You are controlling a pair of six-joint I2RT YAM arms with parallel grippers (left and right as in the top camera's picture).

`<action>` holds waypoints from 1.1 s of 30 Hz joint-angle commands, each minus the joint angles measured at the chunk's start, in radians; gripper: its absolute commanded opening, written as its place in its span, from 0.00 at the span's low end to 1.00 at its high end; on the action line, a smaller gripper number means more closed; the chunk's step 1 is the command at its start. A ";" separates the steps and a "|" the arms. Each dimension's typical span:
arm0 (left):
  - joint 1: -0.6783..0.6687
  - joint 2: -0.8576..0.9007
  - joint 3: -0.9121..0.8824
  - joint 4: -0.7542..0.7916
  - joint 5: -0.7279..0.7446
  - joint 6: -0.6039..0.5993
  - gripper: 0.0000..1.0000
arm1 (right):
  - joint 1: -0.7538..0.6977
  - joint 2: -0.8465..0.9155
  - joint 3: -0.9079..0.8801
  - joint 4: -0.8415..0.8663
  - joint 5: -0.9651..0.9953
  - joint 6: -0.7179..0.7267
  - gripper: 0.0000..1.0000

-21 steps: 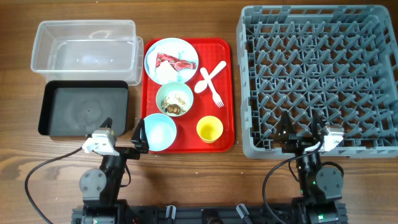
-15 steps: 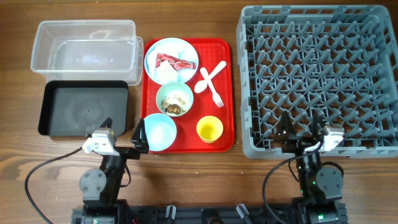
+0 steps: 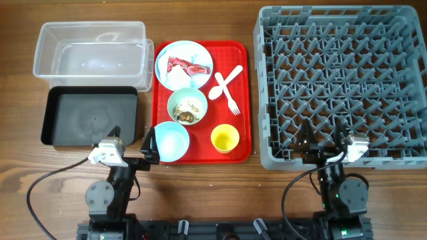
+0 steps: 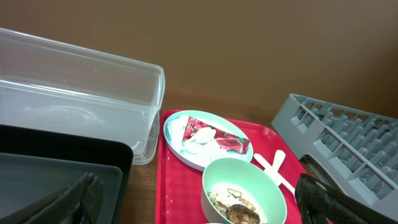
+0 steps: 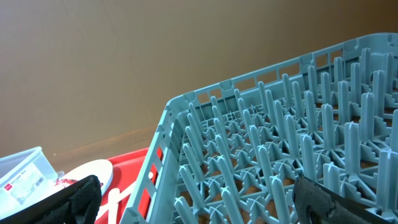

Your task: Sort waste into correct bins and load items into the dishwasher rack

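On the wooden table [image 3: 200,193], everything to be handled is gathered on a red serving tray [image 3: 246,100], which sits between the bins and the dishwasher rack [image 3: 340,80]. That layout looks deliberate: waste goes left, dishes go right. The clear tub [image 3: 93,60] and the black tray [image 3: 90,117] lie just left of it, both bare inside.

The napkin [image 3: 177,79] and the wrapper scrap [image 3: 187,66] lie on the plate [image 3: 200,50]. The food leftovers [image 3: 189,115] sit in one bowl [image 3: 175,100]. The other bowl [image 3: 171,141] and the yellow cup [image 3: 225,139] look empty, and the spoon [image 3: 223,83] and fork [image 3: 229,99] lie loose beside the plate.

The left gripper [image 3: 132,137] waits by the tray's near left corner, with its jaws spread wide and nothing between them. The right gripper [image 3: 321,137] hangs over the rack's near edge, likewise wide and empty (sorting has not begun, I judge).

Behind the table the wrist views show only a plain brown backdrop.
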 commanded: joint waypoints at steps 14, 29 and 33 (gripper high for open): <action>-0.005 -0.005 -0.006 -0.004 -0.009 0.009 1.00 | -0.005 -0.003 -0.003 0.006 -0.013 0.007 1.00; -0.005 -0.005 -0.006 -0.003 -0.009 0.009 1.00 | -0.005 -0.003 -0.002 0.014 0.023 0.006 0.99; -0.005 -0.005 -0.006 -0.003 -0.005 0.001 1.00 | -0.005 -0.003 -0.002 0.037 0.022 0.005 1.00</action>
